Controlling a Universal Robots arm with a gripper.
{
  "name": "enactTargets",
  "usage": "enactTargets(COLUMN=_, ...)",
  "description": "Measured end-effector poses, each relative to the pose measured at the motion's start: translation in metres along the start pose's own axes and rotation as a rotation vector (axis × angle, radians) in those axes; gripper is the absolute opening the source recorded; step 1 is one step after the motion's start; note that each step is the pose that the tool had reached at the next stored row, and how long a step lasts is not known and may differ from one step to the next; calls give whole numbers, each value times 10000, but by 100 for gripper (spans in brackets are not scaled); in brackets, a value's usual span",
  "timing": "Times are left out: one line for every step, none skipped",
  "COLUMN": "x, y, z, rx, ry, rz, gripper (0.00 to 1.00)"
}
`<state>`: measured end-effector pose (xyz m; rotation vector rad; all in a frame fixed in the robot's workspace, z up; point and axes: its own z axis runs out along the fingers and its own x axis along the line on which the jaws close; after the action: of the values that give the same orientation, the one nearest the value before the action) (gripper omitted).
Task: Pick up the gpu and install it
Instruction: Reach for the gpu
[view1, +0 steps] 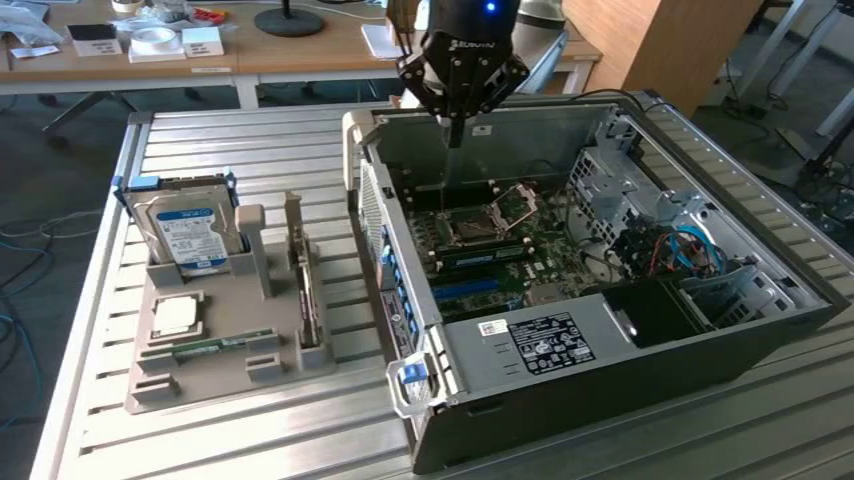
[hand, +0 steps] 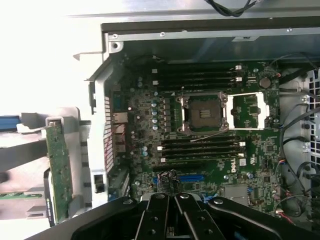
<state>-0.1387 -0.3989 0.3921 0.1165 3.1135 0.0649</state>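
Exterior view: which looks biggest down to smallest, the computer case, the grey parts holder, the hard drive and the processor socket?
1. computer case
2. grey parts holder
3. hard drive
4. processor socket, clearly the smallest

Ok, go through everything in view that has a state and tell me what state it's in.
gripper: shut, holding nothing, above the open case.
gpu: standing on edge in the grey holder, not picked up.
computer case: lying on its side, panel off.
CPU socket: cover flipped open, empty.
hard drive: upright in the holder.
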Motion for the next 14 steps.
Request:
enactTargets(x=21, y=-1, z=0, rx=1, ry=2, rz=0, gripper=11)
enactTargets(x=42, y=-3, z=1, rx=0, ry=1, rz=1, gripper=11)
enactTargets(x=60, y=-4, z=1, rx=0, ry=1, rz=2, gripper=11)
enactTargets(x=76, y=-6, z=1, rx=0, ry=0, rz=1, gripper=11)
enactTargets(x=92, y=-7, z=2, rx=0, ry=0, rz=1, gripper=11)
enactTargets(x=105, y=-8, z=2, rx=0, ry=0, rz=0, gripper=11)
enactTargets(x=116, y=-9, z=2, rx=0, ry=1, rz=0, gripper=11)
enactTargets(x=128, y=-10, z=2, rx=0, ry=1, rz=0, gripper=11)
enactTargets(x=140, y=-11, z=2, rx=0, ry=0, rz=0, gripper=11)
enactTargets(x=152, y=-12, z=2, rx=1, ry=1, rz=-1, gripper=11)
enactTargets(x=164, y=-13, z=3, rx=1, ry=0, rz=0, gripper=11)
enactTargets(x=177, y=-13, z=3, rx=0, ry=0, rz=1, gripper=11)
enactTargets(x=189, y=-14, z=3, rx=0, ry=1, rz=1, gripper=11)
enactTargets(x=200, y=-15, z=3, rx=1, ry=1, rz=1, gripper=11)
